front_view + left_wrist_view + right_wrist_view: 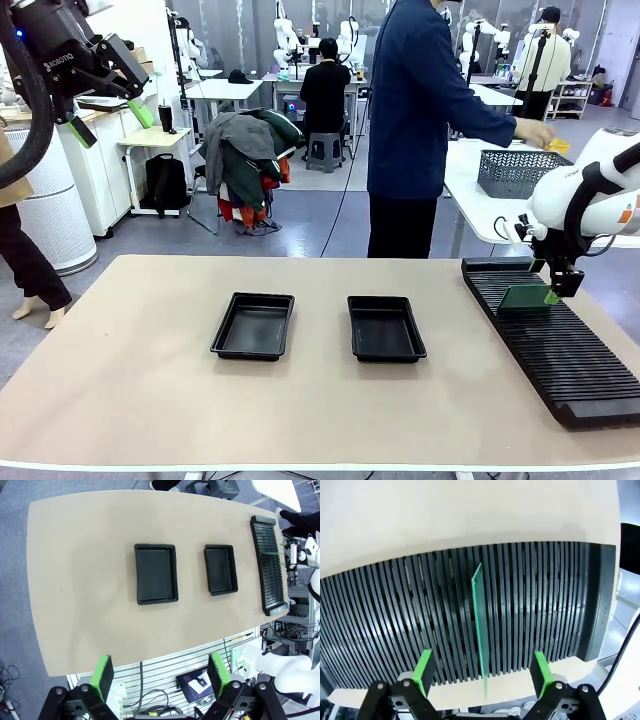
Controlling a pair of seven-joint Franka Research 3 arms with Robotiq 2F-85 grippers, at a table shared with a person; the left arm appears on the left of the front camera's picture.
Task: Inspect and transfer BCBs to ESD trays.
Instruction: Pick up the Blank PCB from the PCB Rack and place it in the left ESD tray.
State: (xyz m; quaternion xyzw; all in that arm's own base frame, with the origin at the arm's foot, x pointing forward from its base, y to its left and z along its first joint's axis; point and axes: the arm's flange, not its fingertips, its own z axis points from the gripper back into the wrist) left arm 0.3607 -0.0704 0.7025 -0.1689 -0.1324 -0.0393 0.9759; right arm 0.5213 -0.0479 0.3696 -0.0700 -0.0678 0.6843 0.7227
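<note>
Two black ESD trays lie side by side mid-table, the left tray (253,326) and the right tray (385,328); the left wrist view shows them from high above as tray (156,573) and tray (220,569). Neither tray has anything in it. A pale-green BCB (480,625) stands on edge in a slot of the black rack, also visible as the BCB (525,297). My right gripper (484,672) hovers open just above that board, its fingers either side of it without touching. My left gripper (110,118) is raised high at the upper left, open (160,676), holding nothing.
The long black ribbed rack (565,345) runs along the table's right side. A person in dark blue (420,120) stands past the far edge, turned toward another table with a grey basket (515,172). Bare tabletop (120,380) surrounds the trays.
</note>
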